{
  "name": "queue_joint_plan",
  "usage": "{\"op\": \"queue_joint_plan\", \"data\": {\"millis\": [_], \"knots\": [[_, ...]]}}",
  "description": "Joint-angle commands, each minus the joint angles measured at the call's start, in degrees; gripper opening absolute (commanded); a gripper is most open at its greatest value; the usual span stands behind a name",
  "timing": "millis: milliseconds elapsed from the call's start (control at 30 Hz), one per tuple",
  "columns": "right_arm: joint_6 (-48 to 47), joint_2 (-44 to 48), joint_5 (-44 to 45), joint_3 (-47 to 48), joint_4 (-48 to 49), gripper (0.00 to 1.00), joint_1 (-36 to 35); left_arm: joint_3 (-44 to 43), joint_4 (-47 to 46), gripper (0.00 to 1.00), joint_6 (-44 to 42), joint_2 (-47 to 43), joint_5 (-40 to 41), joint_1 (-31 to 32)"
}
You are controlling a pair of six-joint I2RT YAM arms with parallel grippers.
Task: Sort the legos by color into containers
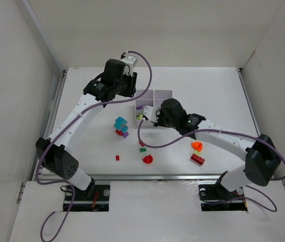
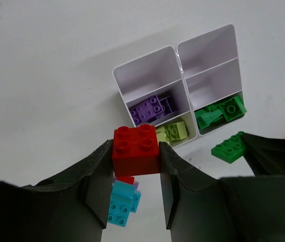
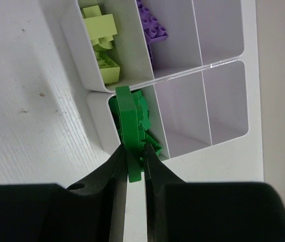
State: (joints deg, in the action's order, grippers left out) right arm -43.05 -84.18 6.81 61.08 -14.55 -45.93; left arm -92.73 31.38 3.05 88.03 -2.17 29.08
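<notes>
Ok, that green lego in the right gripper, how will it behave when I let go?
Probably stiff: the green lego looks straight though pinched at one end by the right gripper. Thin and on edge, it'll likely tip flat onto the green pile. Glossy plastic, so it may slip.

Red lego [image 2: 135, 149] glossy plastic; tray [image 2: 143, 74] smooth plastic; table [image 2: 52, 75] seemingly matt.

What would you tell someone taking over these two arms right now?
Left gripper: shut on a red brick, held beside the tray.
Right gripper: shut on a green brick, above the sorted green bricks.
Done: purple bricks and yellow-green bricks each share a compartment.
Left: three compartments are empty; a cyan stack, an orange brick and red pieces lie loose on the table.
</notes>
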Motion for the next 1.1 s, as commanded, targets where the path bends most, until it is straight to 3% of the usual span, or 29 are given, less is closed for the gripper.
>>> {"op": "queue_joint_plan", "data": {"millis": [0, 267, 700, 1067], "knots": [[-3.6, 0.2, 1.4, 2.9, -1.9, 0.0, -0.1, 1.7, 0.0, 0.0, 0.4, -2.0, 0.5, -0.6], [-6.3, -3.4, 1.9, 5.6, -9.2, 0.0, 2.5, 2.8, -0.5, 0.0, 0.4, -2.0, -1.7, -3.1], [-8.0, -7.8, -2.2, 6.7, -8.0, 0.0, 4.4, 3.3, -1.1, 0.0, 0.4, -2.0, -1.6, -4.1], [-8.0, -10.8, -0.6, 9.1, -6.7, 0.0, 4.4, 3.9, -1.1, 0.0, 0.9, -2.0, -1.6, -4.1]]}}
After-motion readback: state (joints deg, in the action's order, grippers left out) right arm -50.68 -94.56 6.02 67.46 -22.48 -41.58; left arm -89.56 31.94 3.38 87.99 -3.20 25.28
